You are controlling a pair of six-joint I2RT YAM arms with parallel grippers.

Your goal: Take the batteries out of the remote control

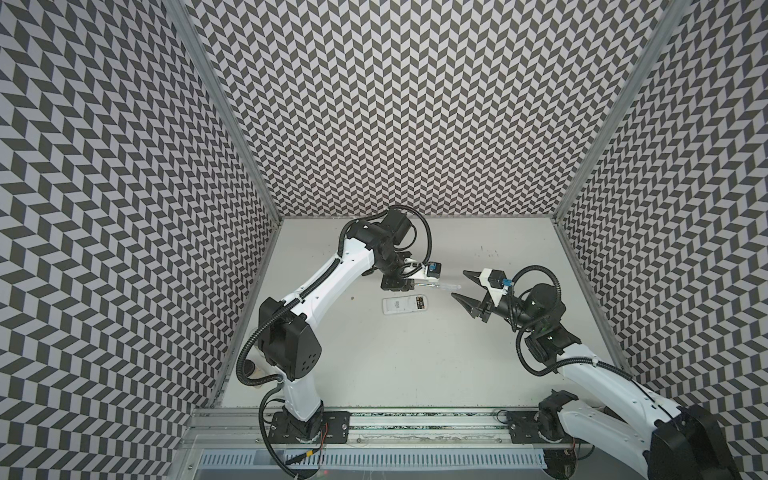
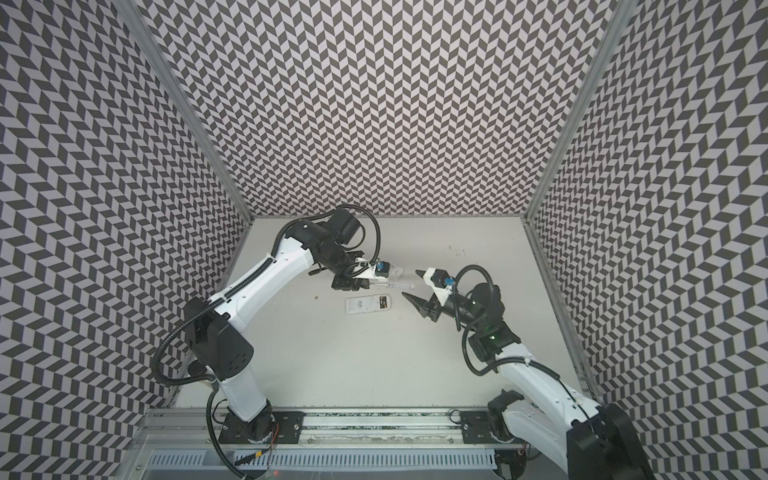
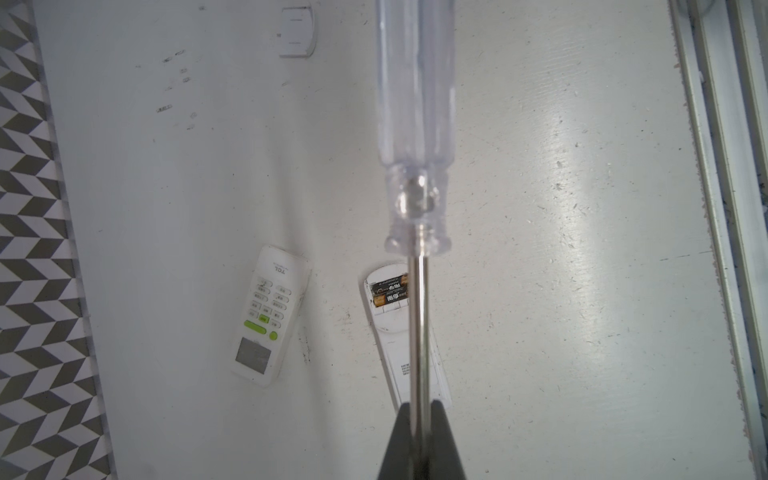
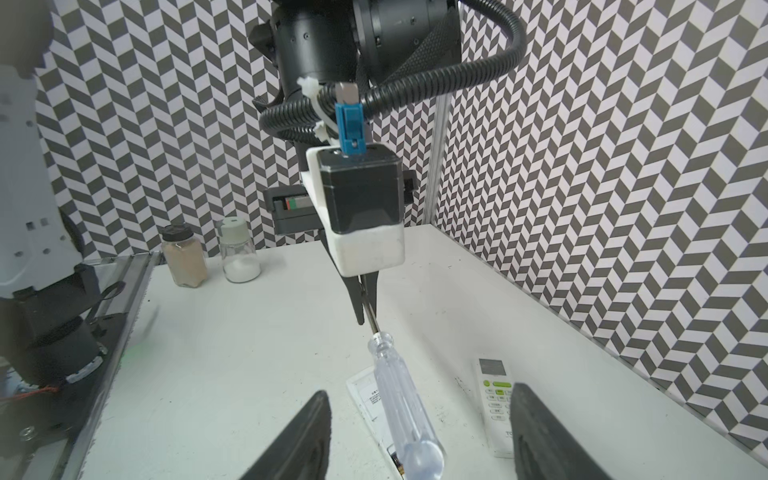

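Screwdriver (image 3: 415, 124) offered handle-first above the open remote

Clamped by its bare steel shaft in the left gripper (image 3: 419, 409), jaws clenched on the metal. Leaves the clear handle free, most likely for a handover. Points that handle toward the right of a top view, straight at the right gripper (image 1: 459, 284). Waits there released, jaws wide apart and grasping nothing, one on either side of the handle's end in the right wrist view, not touching it. Looks set to close on the handle, probably so the tip can serve for prying.

Just below the tool near mid-frame in a top view, flat on the table (image 1: 415, 365): remote control (image 1: 399, 306), face down, compartment uncovered. Seated inside it side by side, lower centre of the left wrist view: batteries (image 3: 388, 293), two seen, black with gold ends. At the top of that view, well apart: small white cover (image 3: 296, 31). Beside the open remote, face up: second remote (image 3: 270, 316). None unloaded yet, by the look of it
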